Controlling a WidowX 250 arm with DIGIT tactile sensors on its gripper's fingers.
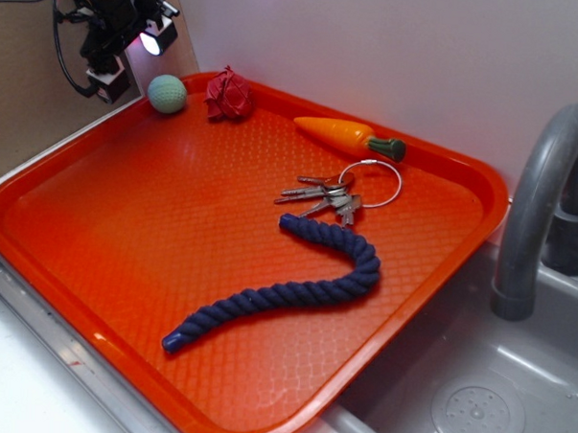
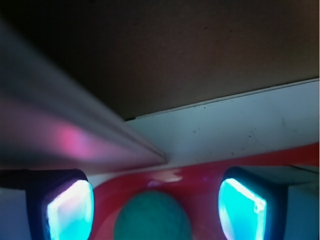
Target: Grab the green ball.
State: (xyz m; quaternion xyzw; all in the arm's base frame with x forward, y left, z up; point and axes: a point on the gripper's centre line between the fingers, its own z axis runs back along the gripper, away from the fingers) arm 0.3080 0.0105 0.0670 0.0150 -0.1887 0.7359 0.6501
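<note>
Glowing teal pads [image 2: 70,212] of the hand [image 2: 155,207] are filling the bottom corners of the wrist view, standing well apart, and the green ball [image 2: 152,217] is sitting between them at the lower edge, with nothing yet closing on it. Seen from the exterior view, the hand [image 1: 133,61] is hanging just beside the green ball [image 1: 167,93], to its left and a little above, over the far left corner of the orange tray [image 1: 97,218]. The ball is resting on the tray close against that corner's rim, with the dark red knotted lump [image 1: 229,95] just to its right. As a judgement, the approach looks largely made and the fingers look lined up either side of the ball; what is left is the last lowering, the squeeze and the lift. Being a sphere, the ball is showing no long axis and is pointing no particular way, so any grip angle should serve. Also lying on the tray, well away from the ball, are a toy carrot [image 1: 348,135], a bunch of keys [image 1: 333,194] and a blue rope [image 1: 286,288].
</note>
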